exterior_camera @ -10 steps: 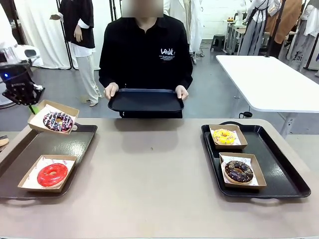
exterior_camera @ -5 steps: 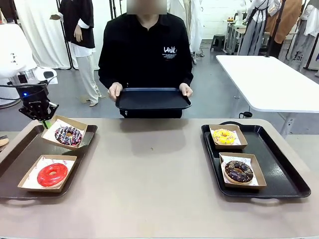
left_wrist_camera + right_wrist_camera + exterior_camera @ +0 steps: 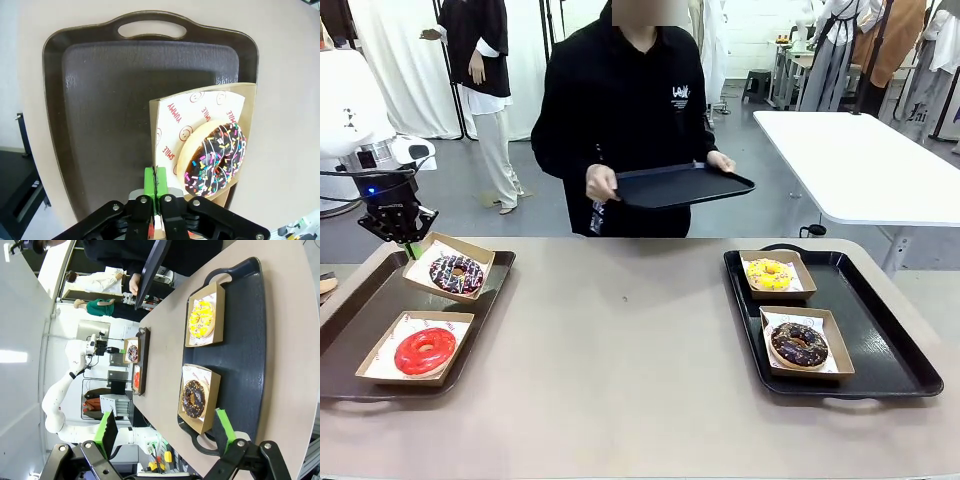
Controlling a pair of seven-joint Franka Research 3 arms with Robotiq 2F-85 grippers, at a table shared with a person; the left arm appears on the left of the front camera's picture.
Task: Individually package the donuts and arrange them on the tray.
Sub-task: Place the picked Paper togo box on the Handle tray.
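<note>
- Beige bench (image 3: 620, 370) fills the foreground, with a dark tray at each end and a person (image 3: 625, 110) standing at the far side carrying a third tray (image 3: 682, 184), tilted, in both hands.
- On the left tray (image 3: 380, 300), a red donut (image 3: 424, 350) sits in its own box near the front; a dark sprinkled donut (image 3: 457, 273) rides in a second box (image 3: 448, 266) over the tray's far right corner.
- That box is pinched at its near-left rim by the left gripper (image 3: 408, 240), fingers (image 3: 149, 181) clamped on the cardboard edge; in the left wrist view it looks tipped, the donut leaning toward the low side.
- On the right tray (image 3: 880, 350), a yellow donut (image 3: 770, 273) and a chocolate sprinkled donut (image 3: 799, 343) each lie boxed, one behind the other.
- Right gripper (image 3: 165, 432) is held off to the side of that tray, fingers spread wide and holding nothing.
- Step in hand, as I judge it: moving the pinched box.
- To do it well, level the box and keep the wrist steady, since a one-edge grip lets the cardboard sag.
- Lower until the base sits flat on a tray before releasing, square to its neighbour and clear of the rim.
</note>
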